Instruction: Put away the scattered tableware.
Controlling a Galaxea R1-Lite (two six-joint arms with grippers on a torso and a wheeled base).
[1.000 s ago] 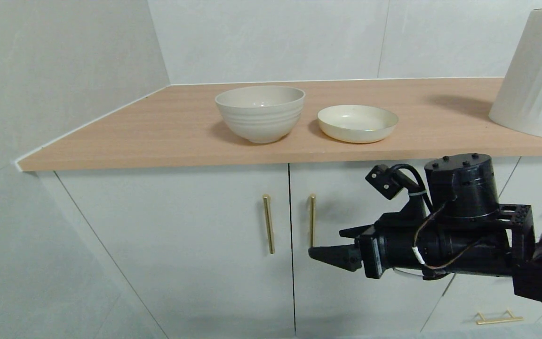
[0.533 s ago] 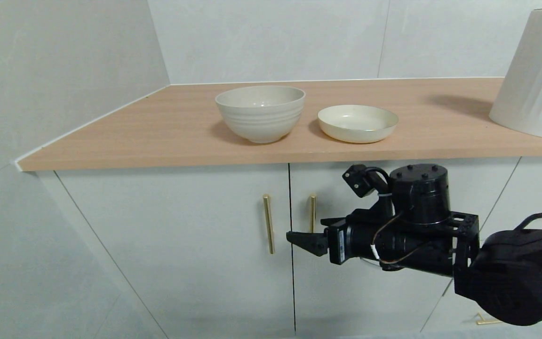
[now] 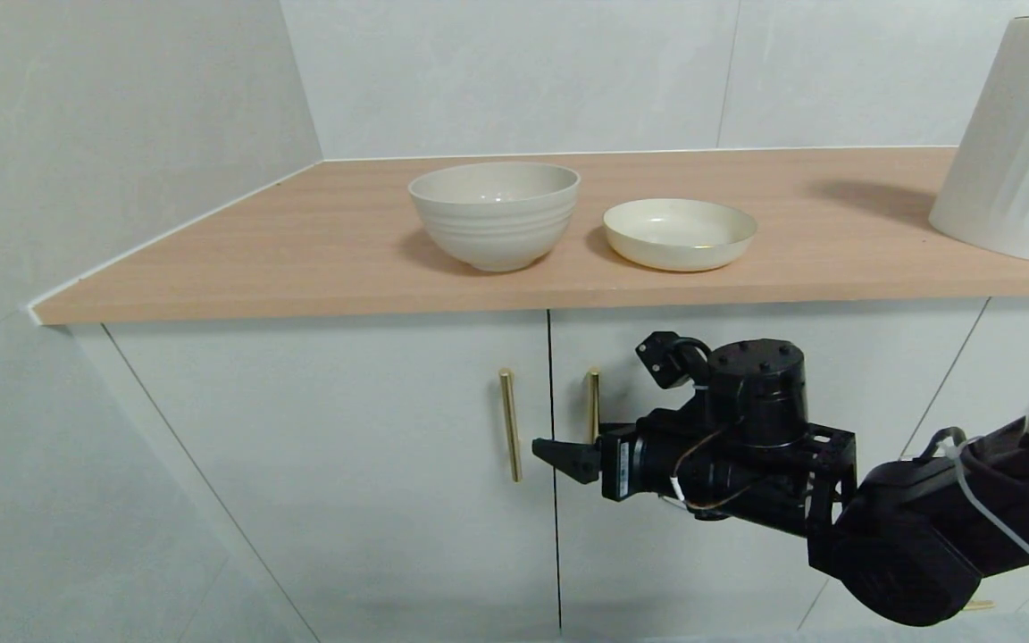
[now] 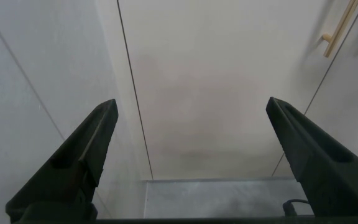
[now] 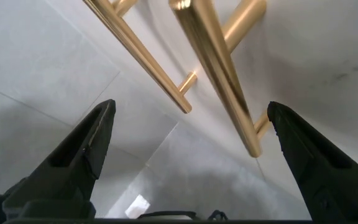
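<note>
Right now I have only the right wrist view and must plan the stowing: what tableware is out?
Observer: A deep ribbed bowl and a shallow dish, apart, on the wooden countertop above the cabinet doors.
Operator: Where's my gripper?
Observer: The right gripper points at the seam between the shut doors, between the left door's handle and the right door's handle.
Operator: The other arm?
Observer: The left gripper is open, low before the cabinet, near the floor.
</note>
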